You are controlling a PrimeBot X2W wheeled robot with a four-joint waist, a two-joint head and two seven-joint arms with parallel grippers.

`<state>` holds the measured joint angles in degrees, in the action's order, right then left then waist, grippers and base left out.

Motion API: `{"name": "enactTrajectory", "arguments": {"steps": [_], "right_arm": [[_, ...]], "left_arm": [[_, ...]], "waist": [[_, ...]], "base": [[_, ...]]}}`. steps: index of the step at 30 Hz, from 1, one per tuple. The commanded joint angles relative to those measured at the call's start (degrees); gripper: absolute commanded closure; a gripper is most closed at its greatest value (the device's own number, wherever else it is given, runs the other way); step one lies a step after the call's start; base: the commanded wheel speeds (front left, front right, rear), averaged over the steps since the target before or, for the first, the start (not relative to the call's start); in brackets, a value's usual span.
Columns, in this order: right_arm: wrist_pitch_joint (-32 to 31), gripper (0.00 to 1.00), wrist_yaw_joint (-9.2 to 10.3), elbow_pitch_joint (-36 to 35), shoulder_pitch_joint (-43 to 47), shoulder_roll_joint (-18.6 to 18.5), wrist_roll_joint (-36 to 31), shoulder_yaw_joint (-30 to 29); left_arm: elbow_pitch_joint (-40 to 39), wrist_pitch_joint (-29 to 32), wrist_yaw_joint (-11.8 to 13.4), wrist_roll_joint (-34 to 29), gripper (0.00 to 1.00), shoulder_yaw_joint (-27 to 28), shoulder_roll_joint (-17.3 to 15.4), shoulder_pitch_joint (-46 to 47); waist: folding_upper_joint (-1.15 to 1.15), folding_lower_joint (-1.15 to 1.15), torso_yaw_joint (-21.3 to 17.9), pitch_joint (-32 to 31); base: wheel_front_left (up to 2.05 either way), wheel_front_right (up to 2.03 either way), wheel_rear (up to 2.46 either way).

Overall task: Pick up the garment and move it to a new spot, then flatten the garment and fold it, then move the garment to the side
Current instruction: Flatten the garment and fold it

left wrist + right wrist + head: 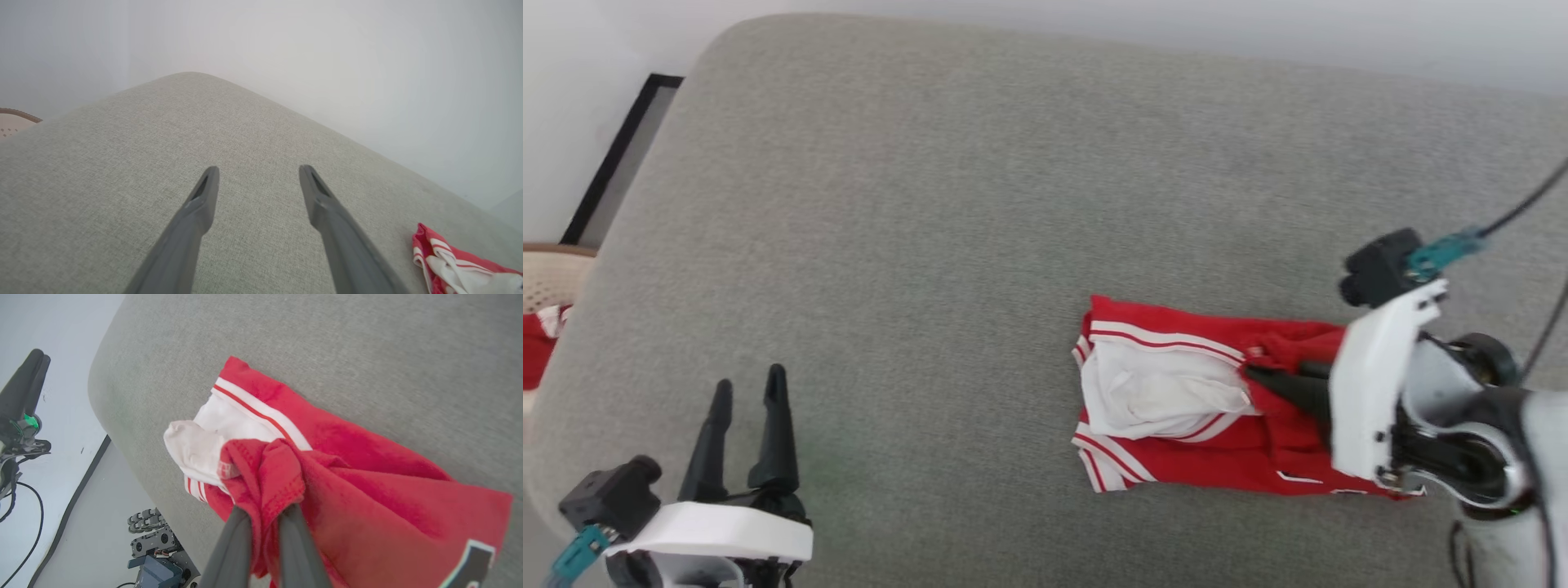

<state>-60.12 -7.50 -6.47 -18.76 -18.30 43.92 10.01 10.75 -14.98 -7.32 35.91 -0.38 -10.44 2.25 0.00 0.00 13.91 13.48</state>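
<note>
- Garment (1176, 457): one, partly folded, on grey cushion (931, 204), right side.
- Right fingers (239, 543): one pair, reaching leftward, pinching its red fold.
- Left fingers (774, 408): one pair, wide apart, empty, near cushion's left edge.

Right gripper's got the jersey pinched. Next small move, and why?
Probably lay the held end down with the right gripper and let go. It is shut on a bunch of red cloth, the garment's held end is not yet laid down, and the left gripper stands open over bare cushion, away from it.
</note>
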Motion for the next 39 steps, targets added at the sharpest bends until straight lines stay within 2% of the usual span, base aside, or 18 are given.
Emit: {"name": "enactTrajectory", "arguments": {"steps": [1,13,14,15,16,17,22,27,37,39], "right_arm": [[0.8,1.00,0.01,1.0,-1.0,0.4,-0.3,0.8],[8.3,1.00,0.01,13.6,-9.0,3.5,-0.1,12.6],[8.9,0.92,0.01,14.3,-9.3,3.6,0.3,13.2],[9.5,0.58,0.01,14.9,-9.8,3.6,0.5,13.7],[10.0,0.07,0.01,15.2,-10.3,3.5,0.8,14.1],[10.3,0.00,0.01,15.4,-10.5,3.6,1.4,14.4],[10.8,0.00,0.01,13.9,-11.9,2.0,2.7,15.9],[11.9,0.00,0.01,10.4,-12.0,0.2,3.3,14.5],[16.6,0.00,0.02,5.4,-8.1,-3.6,1.6,8.3],[19.1,0.00,0.01,4.3,-6.8,-4.3,1.2,6.7]], "left_arm": [[0.2,-0.2,-0.2,0.5,0.00,-0.4,0.3,0.8],[1.3,-0.2,-0.2,1.7,0.00,-1.0,1.2,2.3],[1.3,-0.2,-0.2,1.6,0.00,-1.0,1.2,2.3],[1.3,-0.2,-0.2,1.7,0.00,-1.0,1.2,2.3],[1.2,-0.2,-0.2,1.7,0.00,-1.0,1.2,2.4],[1.1,-0.2,-0.2,1.8,0.00,-0.8,1.2,2.3],[0.8,-0.2,-0.2,1.7,0.00,-0.1,0.9,1.4],[0.6,-0.2,-0.2,1.7,0.00,0.7,0.5,0.8],[-0.1,-0.2,-0.2,0.5,0.00,2.1,-0.3,-1.3],[-0.4,-0.2,-0.2,0.2,0.00,2.2,-0.5,-1.6]], "waist": [[0.00,0.00,1.1,0.1],[0.00,0.00,3.6,0.4],[0.00,0.00,3.6,0.4],[0.00,0.00,3.6,0.3],[0.00,0.00,3.5,0.2],[0.00,0.00,3.4,0.1],[0.00,0.00,2.2,-0.3],[0.00,0.00,0.7,-1.2],[0.00,0.00,-3.1,-3.7],[0.00,0.00,-4.0,-4.1]], "base": [[0.00,0.00,0.00],[0.00,0.00,0.00],[0.00,0.00,0.00],[0.00,0.00,0.00],[0.00,0.00,0.00],[0.00,0.00,0.00],[0.00,0.00,0.00],[0.00,0.00,0.00],[0.00,0.00,0.00],[0.00,0.00,0.00]]}}
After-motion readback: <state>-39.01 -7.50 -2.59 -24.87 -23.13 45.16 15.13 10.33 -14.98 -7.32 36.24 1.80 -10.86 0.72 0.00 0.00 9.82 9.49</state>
